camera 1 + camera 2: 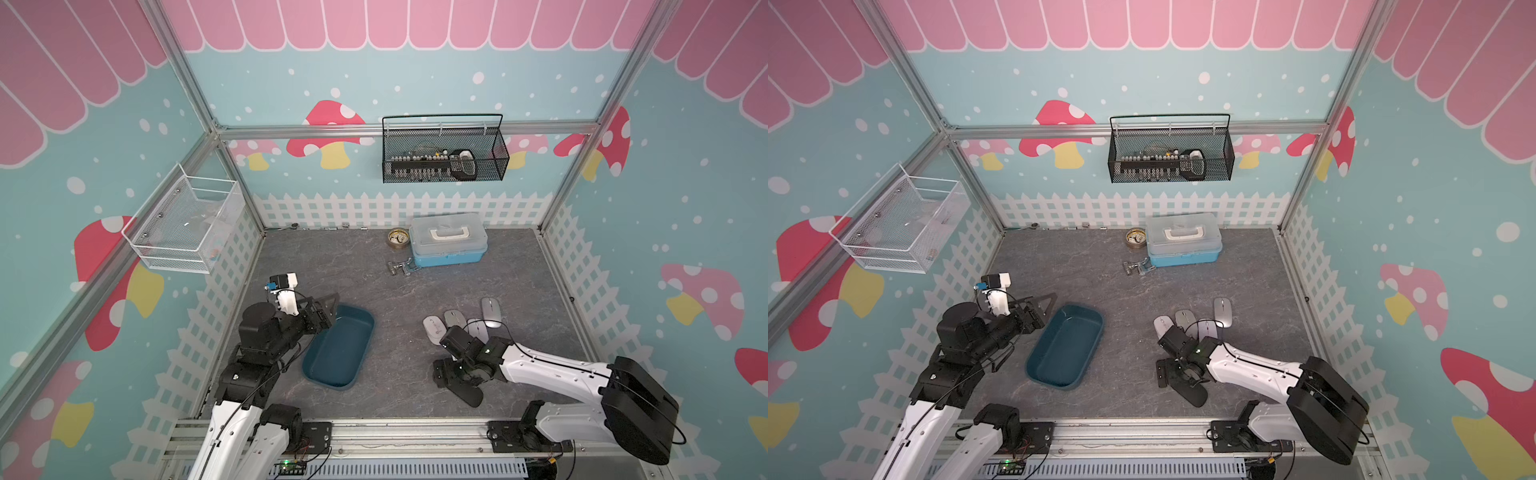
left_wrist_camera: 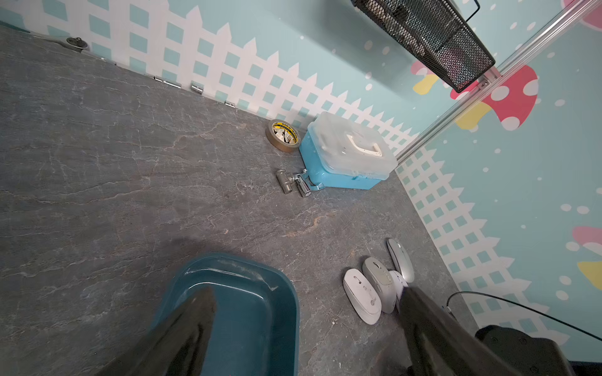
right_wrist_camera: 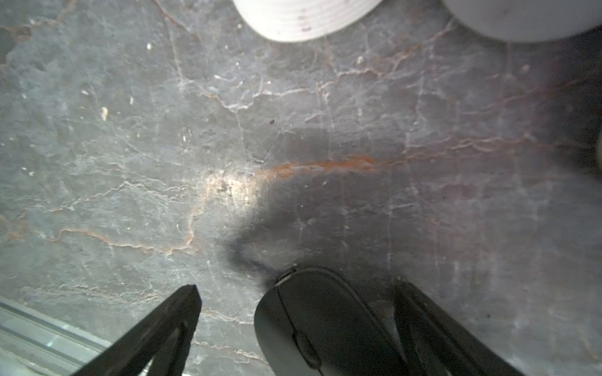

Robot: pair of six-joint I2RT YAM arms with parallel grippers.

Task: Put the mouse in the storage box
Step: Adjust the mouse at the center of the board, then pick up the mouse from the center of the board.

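A black mouse [image 3: 322,325] lies on the grey table near the front right, seen in both top views [image 1: 468,394] [image 1: 1192,394]. My right gripper [image 3: 297,288] stands open astride it, one finger close by its side and the other well apart from it. The storage box [image 1: 338,353], a dark teal tray, sits empty at the front left [image 1: 1065,349] [image 2: 250,312]. My left gripper [image 1: 330,311] hangs open over the tray's far end [image 2: 306,289], holding nothing. Several white and grey mice [image 1: 455,319] [image 2: 361,299] lie side by side behind the right arm.
A light blue case with a white handle [image 1: 449,241] stands at the back, with a tape roll [image 1: 398,238] and a metal fitting [image 1: 401,266] beside it. A black wire basket [image 1: 444,153] and a white wire basket [image 1: 187,224] hang on the walls.
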